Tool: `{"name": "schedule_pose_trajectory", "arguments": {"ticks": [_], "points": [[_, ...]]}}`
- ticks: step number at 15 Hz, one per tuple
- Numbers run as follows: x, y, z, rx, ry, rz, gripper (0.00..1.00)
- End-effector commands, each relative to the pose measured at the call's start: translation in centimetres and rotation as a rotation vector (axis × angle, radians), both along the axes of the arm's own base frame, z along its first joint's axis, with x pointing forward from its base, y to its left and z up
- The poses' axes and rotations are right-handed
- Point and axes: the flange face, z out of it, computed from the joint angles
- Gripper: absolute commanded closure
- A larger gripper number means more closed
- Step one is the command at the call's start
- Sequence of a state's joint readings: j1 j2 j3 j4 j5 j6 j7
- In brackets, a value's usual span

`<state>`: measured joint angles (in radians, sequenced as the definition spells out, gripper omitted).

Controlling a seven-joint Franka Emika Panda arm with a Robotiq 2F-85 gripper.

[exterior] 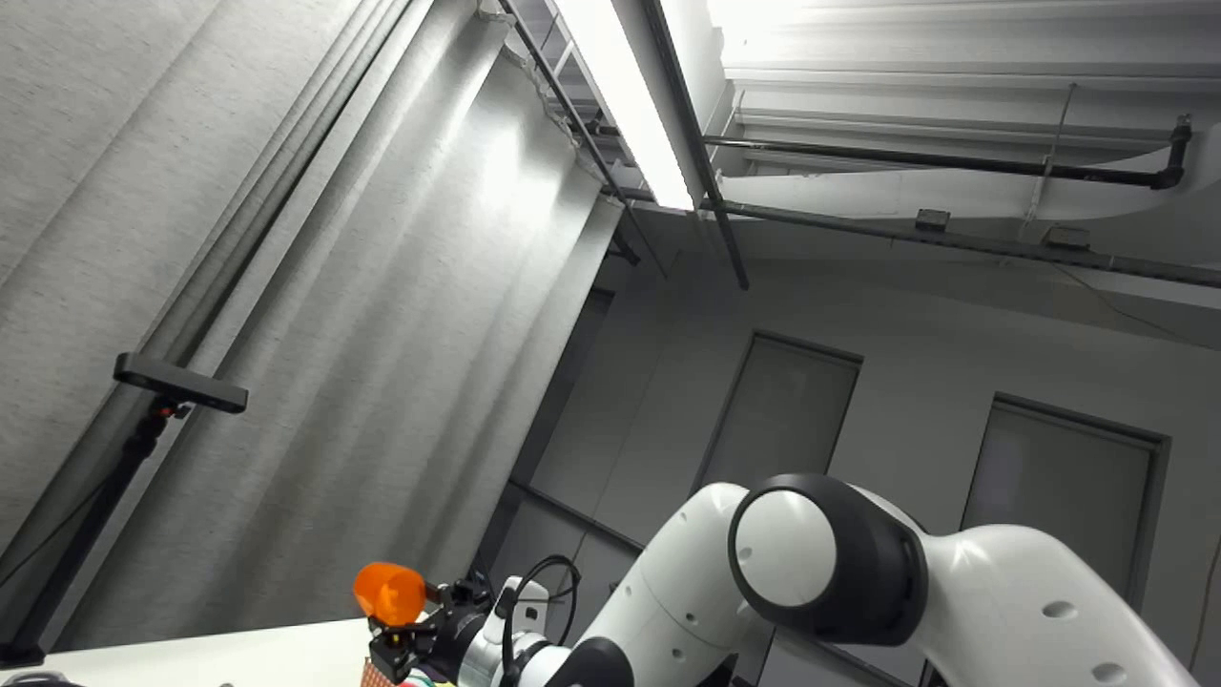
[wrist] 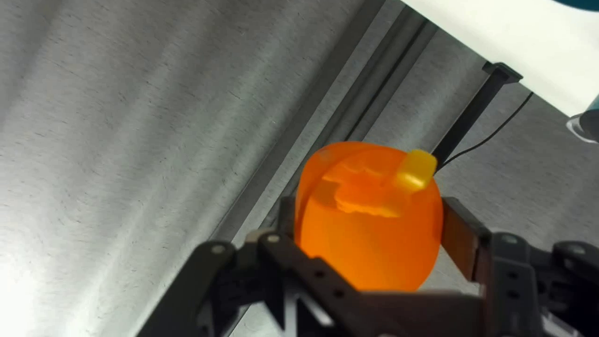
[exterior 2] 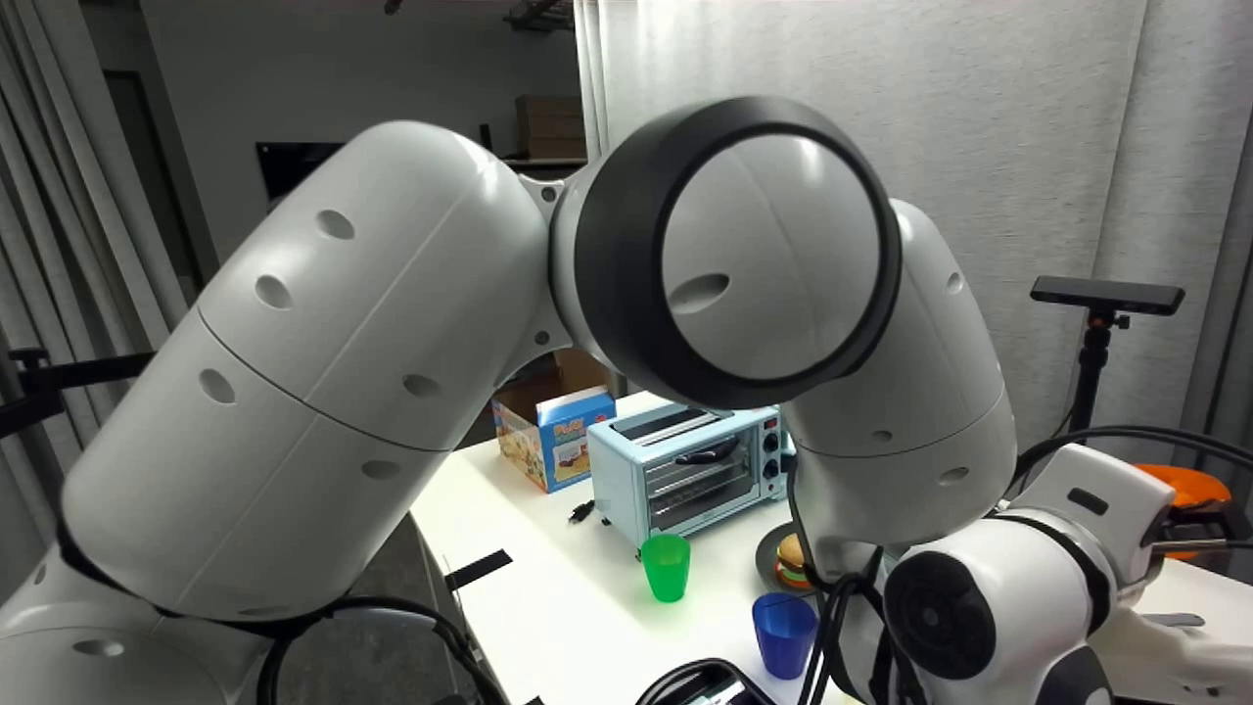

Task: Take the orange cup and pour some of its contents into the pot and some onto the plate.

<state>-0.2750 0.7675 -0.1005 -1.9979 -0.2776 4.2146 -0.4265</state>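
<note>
The orange cup [wrist: 369, 248] is between the fingers of my gripper [wrist: 369, 220], which is shut on its sides. The cup is raised in the air and looks tilted. It also shows in both exterior views [exterior: 389, 592] [exterior 2: 1184, 485]. In the wrist view a yellow piece [wrist: 415, 171] is at the rim and orange shapes [wrist: 369, 196] show in the upper part of the cup. A dark plate [exterior 2: 767, 563] with a toy burger [exterior 2: 791, 565] lies on the table, partly behind the arm. I cannot identify the pot in any view.
A green cup [exterior 2: 667, 568] and a blue cup [exterior 2: 784, 634] stand on the white table [exterior 2: 578, 627]. A light blue toaster oven [exterior 2: 685, 475] and a printed box [exterior 2: 555, 441] stand behind. A camera stand [exterior: 95, 515] is beyond the table. A teal edge [wrist: 580, 3] shows in the wrist view.
</note>
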Motion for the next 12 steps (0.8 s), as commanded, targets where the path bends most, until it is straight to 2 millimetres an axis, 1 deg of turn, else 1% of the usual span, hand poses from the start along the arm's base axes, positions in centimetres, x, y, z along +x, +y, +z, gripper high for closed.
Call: {"name": "schedule_pose_trajectory", "arguments": {"ticks": [1, 11, 12], "points": [[0.89, -0.48, 0.54, 0.0, -0.07, -0.006, 0.49], [0.86, -0.6, 0.19, 0.025, -0.076, -0.011, 0.49], [0.59, -0.54, 0.19, 0.036, -0.071, -0.001, 0.49]]}}
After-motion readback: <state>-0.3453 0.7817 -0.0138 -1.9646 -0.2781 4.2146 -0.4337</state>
